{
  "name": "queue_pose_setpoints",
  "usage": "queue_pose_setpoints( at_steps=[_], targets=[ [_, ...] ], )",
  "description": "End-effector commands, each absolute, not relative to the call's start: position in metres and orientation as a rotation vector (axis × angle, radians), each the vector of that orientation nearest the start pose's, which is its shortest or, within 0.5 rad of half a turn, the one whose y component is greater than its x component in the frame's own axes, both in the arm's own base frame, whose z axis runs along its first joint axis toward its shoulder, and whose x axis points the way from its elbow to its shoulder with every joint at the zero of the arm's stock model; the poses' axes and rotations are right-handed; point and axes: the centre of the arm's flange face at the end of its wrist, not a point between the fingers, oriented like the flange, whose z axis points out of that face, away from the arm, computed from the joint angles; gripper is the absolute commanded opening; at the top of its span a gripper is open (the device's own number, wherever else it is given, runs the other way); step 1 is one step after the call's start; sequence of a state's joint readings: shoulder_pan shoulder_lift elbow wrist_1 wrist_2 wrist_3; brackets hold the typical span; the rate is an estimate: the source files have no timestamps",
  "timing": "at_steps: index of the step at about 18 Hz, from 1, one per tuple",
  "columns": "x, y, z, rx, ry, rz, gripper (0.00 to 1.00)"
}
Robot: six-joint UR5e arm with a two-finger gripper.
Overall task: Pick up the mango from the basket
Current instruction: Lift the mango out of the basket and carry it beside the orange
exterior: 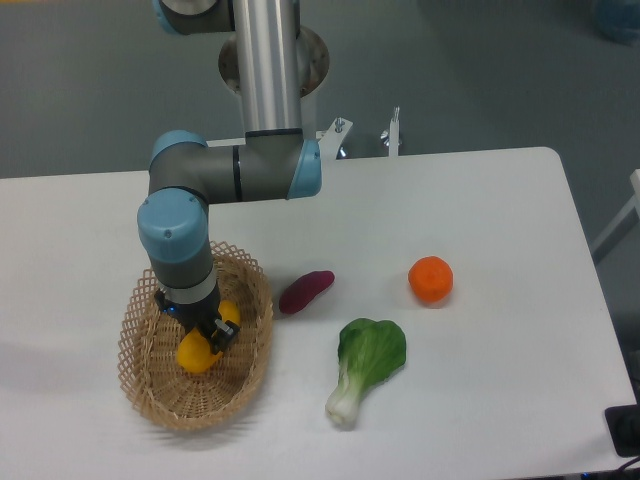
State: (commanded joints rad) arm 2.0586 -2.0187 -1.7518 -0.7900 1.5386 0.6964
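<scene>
The mango is a yellow-orange oblong fruit lying inside the woven wicker basket at the table's left front. My gripper reaches straight down into the basket, its dark fingers astride the mango's middle. The arm's wrist hides the top of the fingers and part of the fruit. Yellow shows on both sides of the fingers. I cannot tell whether the fingers press on the mango.
A dark purple sweet potato lies just right of the basket. A green bok choy rests at the centre front, and a round orange tangerine sits to its upper right. The arm's base column stands at the table's far edge.
</scene>
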Motion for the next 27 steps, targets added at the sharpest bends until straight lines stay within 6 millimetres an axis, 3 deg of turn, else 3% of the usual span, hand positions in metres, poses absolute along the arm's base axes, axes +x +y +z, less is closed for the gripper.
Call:
queue_pose_setpoints(
  at_steps=[4, 8, 13, 15, 17, 21, 27],
  targets=[
    [-0.174, 0.608, 0.261, -2.937, 0.306, 0.128, 0.41],
    [-0.224, 0.587, 0.32, -2.871, 0.184, 0.202, 0.42],
    [-0.278, 0.557, 0.357, -2.893, 0.175, 0.23, 0.43],
    [-0.304, 0.539, 0.359, -2.93, 0.215, 0.209, 0.43],
    [-0.331, 0.511, 0.38, -2.933, 0.244, 0.214, 0.45],
    [-0.384, 0.467, 0.394, -2.925, 0.324, 0.18, 0.45],
    [-0.44, 0.415, 0.399, -2.913, 0.442, 0.203, 0.44]
  ],
)
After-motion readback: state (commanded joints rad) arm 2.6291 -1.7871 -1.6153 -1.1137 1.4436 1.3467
